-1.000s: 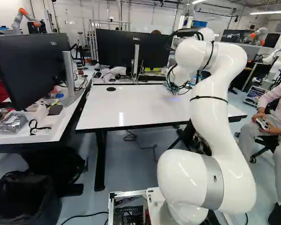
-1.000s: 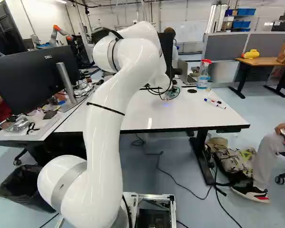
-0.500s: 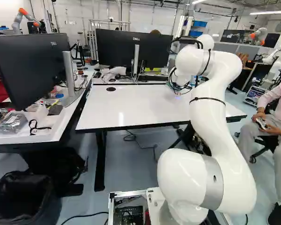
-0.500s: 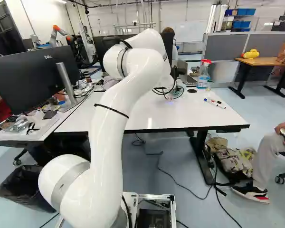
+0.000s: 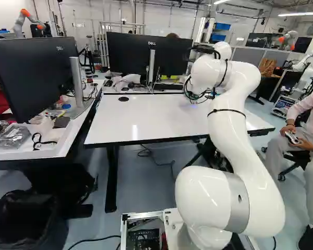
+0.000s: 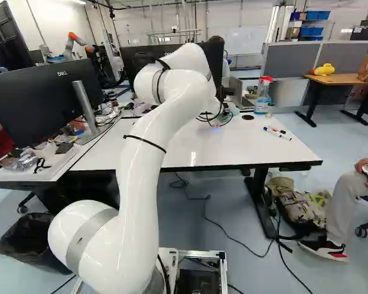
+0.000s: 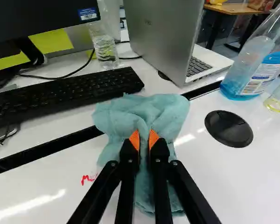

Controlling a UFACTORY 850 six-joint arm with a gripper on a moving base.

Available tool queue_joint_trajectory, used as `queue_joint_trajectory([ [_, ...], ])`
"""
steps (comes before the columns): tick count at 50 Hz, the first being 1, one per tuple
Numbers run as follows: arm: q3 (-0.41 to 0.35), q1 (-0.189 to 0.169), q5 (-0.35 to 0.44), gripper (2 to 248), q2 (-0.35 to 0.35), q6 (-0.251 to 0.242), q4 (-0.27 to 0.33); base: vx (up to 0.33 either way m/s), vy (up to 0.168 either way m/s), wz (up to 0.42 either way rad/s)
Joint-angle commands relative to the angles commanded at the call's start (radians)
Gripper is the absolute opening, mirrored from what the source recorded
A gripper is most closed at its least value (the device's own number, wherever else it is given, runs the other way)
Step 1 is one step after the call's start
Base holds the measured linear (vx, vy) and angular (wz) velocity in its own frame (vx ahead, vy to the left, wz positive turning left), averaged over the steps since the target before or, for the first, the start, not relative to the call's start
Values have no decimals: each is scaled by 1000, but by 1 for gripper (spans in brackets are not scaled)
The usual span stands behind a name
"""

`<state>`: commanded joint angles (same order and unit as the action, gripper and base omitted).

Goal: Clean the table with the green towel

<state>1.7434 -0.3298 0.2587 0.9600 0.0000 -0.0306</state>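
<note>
Behind the arm's wrist and loose cables, my gripper (image 5: 193, 98) is mostly hidden over the far part of the white table (image 5: 146, 121). Seen from the wrist, the gripper (image 7: 144, 140) has its orange pads pressed together on the bunched green towel (image 7: 165, 111). The cloth spreads ahead of and under the fingers, over the tabletop by the dark gap between two tables. A small red marker scribble (image 7: 87, 179) shows beside the towel, partly covered by it.
Beyond the gap are a keyboard (image 7: 70, 91), a laptop (image 7: 165, 37) and a clear bottle (image 7: 105, 49). A spray bottle (image 7: 259, 65) and round black cap (image 7: 228, 129) lie to one side. Markers (image 6: 277, 133) rest near the right edge. Another robot (image 5: 28, 20) stands far back.
The arm's upper part has come lower, and its wrist has shifted a little left in the left base view. The base has stayed put.
</note>
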Motion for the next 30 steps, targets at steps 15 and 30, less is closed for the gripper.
queue_joint_trajectory([
  [15,-68,28,0,42,-47,0,0,0,0,0],
  [30,-134,57,0,42,-92,0,0,0,0,0],
])
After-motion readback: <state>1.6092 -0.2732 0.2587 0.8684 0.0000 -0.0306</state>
